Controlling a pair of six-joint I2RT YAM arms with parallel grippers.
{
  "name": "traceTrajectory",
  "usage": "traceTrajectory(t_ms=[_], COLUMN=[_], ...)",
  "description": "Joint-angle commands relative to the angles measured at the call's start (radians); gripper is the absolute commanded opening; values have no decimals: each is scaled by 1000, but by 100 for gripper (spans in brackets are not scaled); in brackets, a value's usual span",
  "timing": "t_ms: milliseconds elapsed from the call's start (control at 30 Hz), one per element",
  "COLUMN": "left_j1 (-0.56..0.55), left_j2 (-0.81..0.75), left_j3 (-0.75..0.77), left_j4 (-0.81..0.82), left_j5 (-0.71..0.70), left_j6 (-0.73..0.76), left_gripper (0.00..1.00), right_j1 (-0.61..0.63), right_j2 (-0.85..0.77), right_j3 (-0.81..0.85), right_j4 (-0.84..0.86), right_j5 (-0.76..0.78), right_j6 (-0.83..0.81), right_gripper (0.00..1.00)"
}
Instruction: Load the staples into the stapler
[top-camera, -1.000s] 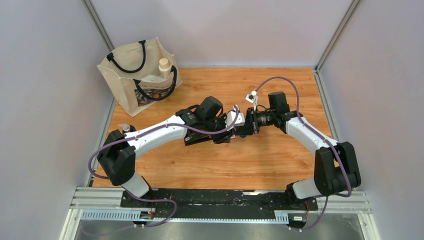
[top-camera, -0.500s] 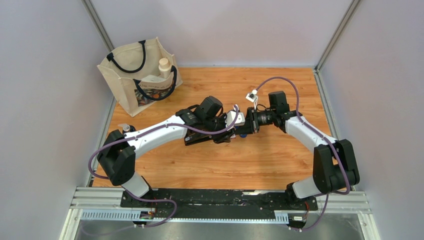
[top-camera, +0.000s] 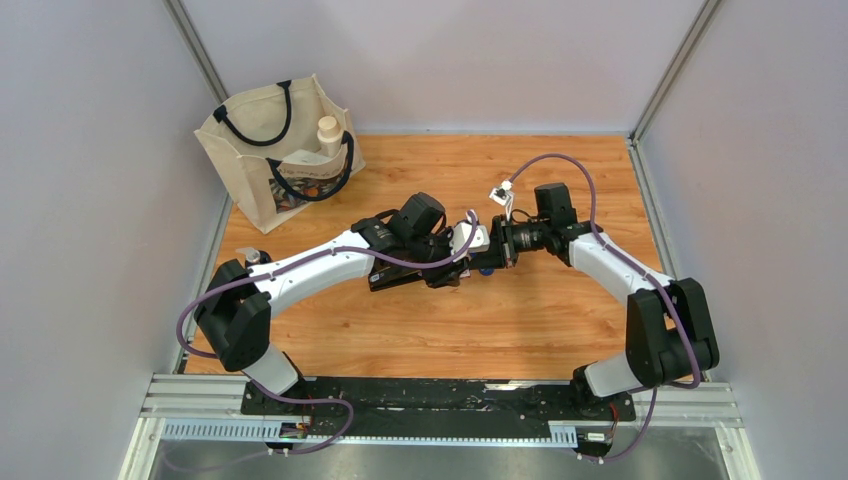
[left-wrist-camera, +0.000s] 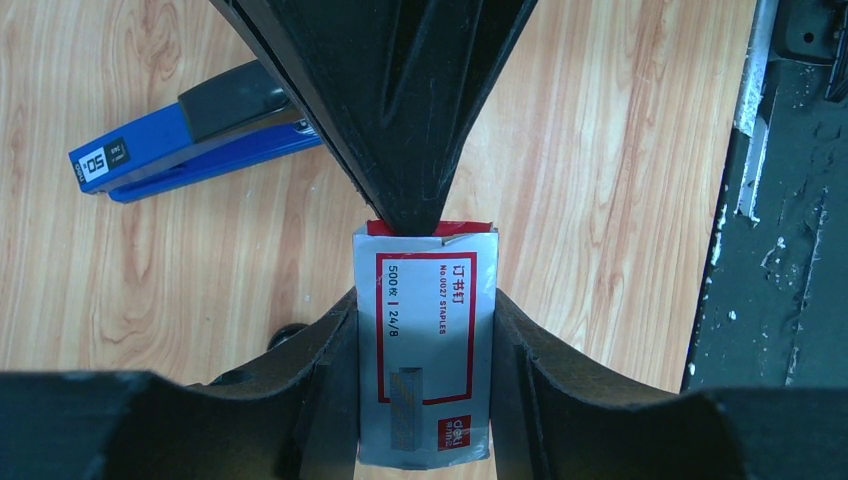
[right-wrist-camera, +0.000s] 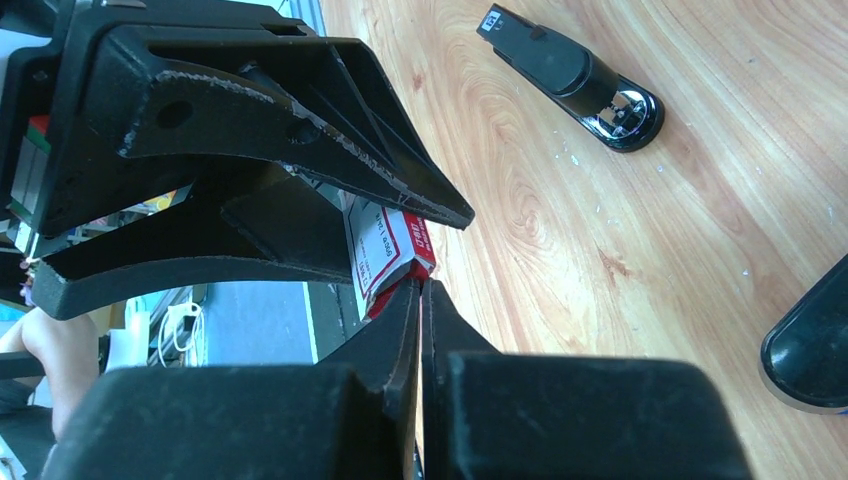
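While clamped flat in the left end effector (left-wrist-camera: 425, 330), glossy cardboard staples (left-wrist-camera: 427, 345), torn flap pinched by the right end effector (right-wrist-camera: 420, 290).

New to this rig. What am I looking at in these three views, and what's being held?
Two robot arms are bolted at the near edge of a wooden table. The overhead picture comes from a fixed camera above and behind them; the other two come from cameras on each wrist, so the big black shapes there are the grippers' own fingers.

The left gripper is shut on the staples, a small white box with red print, holding it by its long sides. The right gripper has its fingers pinched together at the box's red end, apparently on its flap.

On the table lie the blue stapler and a black stapler. A canvas tote bag stands in the far left corner.
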Motion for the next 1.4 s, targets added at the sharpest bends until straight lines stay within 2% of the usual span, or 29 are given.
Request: traceTrajectory(t_ms=[0, 100, 433, 600, 767, 900, 933, 1000, 1067, 1367], left_j1=[-1, -1, 1, -1, -1, -1, -1, -1, -1, -1], left_j2=[-28, -25, -22, -28, -36, -32, -31, -32, -36, -34], left_j3=[11, 11, 8, 7, 0, 0, 3, 5, 4, 7], left_j4=[40, 39, 40, 40, 42, 43, 43, 42, 42, 42], left_j5=[9, 10, 7, 5, -2, 1, 1, 1, -1, -4], left_j6=[-20, -20, -21, -20, -14, -12, -14, -14, -14, -14], left_gripper=[11, 11, 11, 11, 11, 11, 11, 11, 11, 11], right_j1=[19, 19, 22, 2, -11, -15, -17, -15, -15, -4], right_j2=[-1, -17, -117, -79, -99, -91, -80, -56, -37, -13], right_j3=[44, 41, 15, 44, 28, 35, 41, 54, 54, 55], right_j4=[8, 2, -3, -23, -8, -11, -14, -28, -25, -25], right_j5=[-54, -33, 251, 178, 240, 159, 127, 72, 46, 13], right_j6=[-12, -30, -100, -64, -74, -37, -32, -28, -20, -12], right_gripper=[0, 0, 0, 1, 0, 0, 4, 19, 23, 24])
